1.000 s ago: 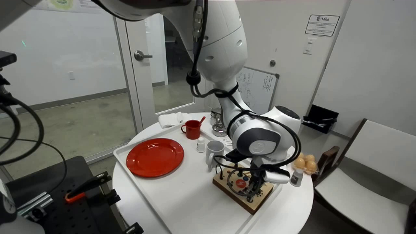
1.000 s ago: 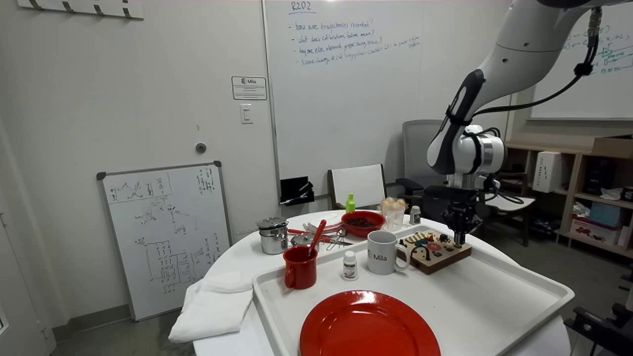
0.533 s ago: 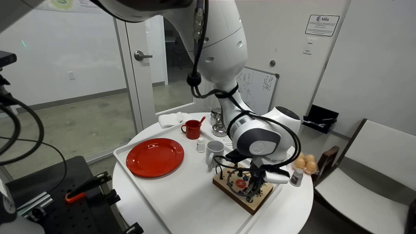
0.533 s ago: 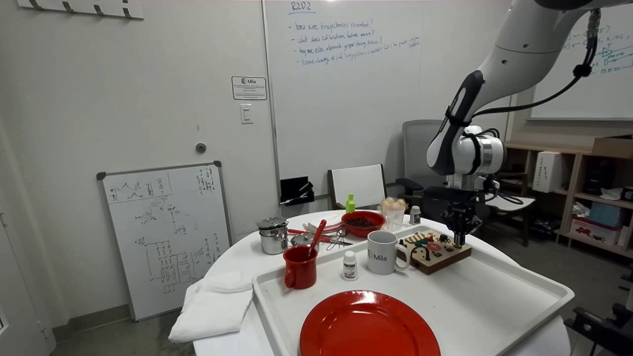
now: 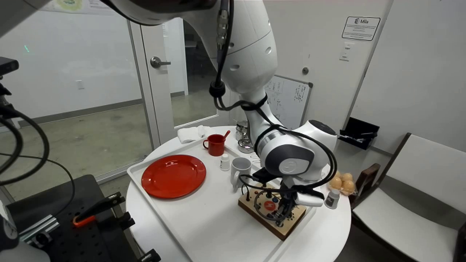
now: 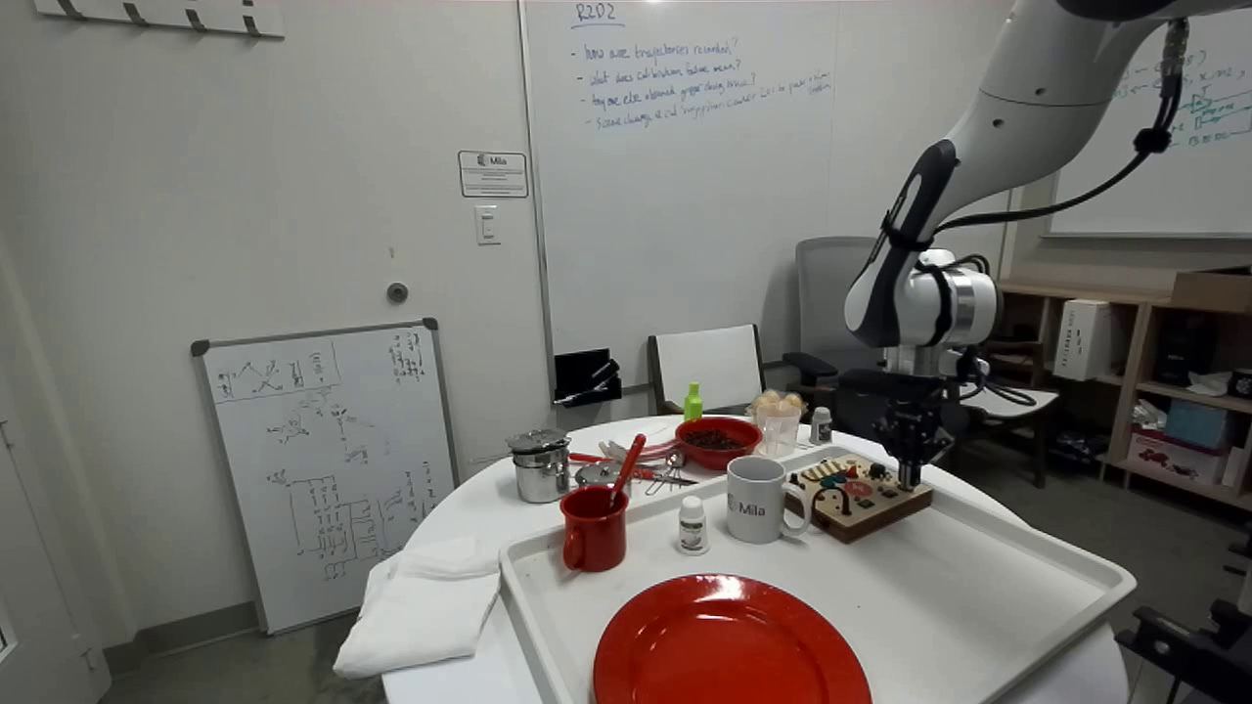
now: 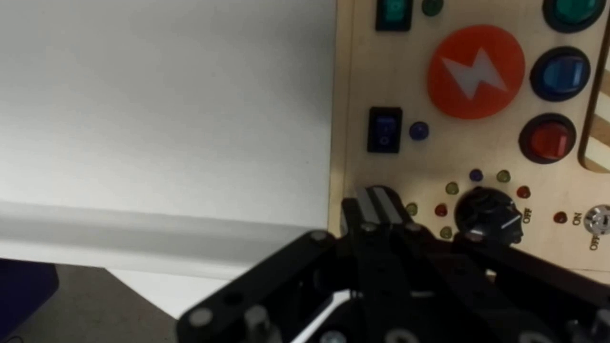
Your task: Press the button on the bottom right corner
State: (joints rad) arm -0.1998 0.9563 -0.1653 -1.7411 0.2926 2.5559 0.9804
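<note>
We are observing a red mug [image 6: 599, 536] holding a utensil [image 6: 629, 464], a red bowl [image 6: 724, 460] holding dark pieces [image 6: 711, 440], and a wooden board [image 6: 885, 514], its corner button [image 7: 393, 196] beneath the gripper [image 7: 371, 192], fingertips [image 7: 366, 205] pressing together. A whiteboard [image 6: 333, 479] is leaning beyond the table [image 6: 479, 513]; a tray [image 6: 978, 587] is carrying the board.
</note>
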